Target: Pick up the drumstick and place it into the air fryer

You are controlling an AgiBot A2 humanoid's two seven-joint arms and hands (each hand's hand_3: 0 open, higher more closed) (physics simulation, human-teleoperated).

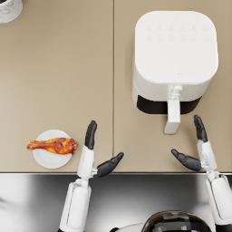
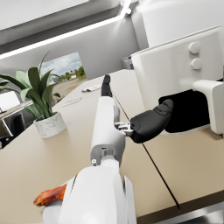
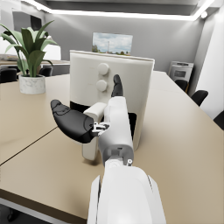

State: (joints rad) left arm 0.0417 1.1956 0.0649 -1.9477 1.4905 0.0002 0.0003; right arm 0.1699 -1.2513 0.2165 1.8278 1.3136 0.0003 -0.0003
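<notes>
Now the left hand (image 1: 93, 152) was open and empty, with the drumstick (image 1: 53, 145) on its plate (image 1: 50, 161) just beside it, so it probably needed a slow sideways reach and a soft grip.

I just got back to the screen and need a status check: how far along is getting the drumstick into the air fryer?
Nothing looks done yet. The drumstick lies on its small white plate, untouched. Nothing is in hand: the left hand hovers open beside the plate, and the right hand is open near the air fryer, by its handle. Left to do: grasp the drumstick, carry it over and put it into the air fryer.
</notes>
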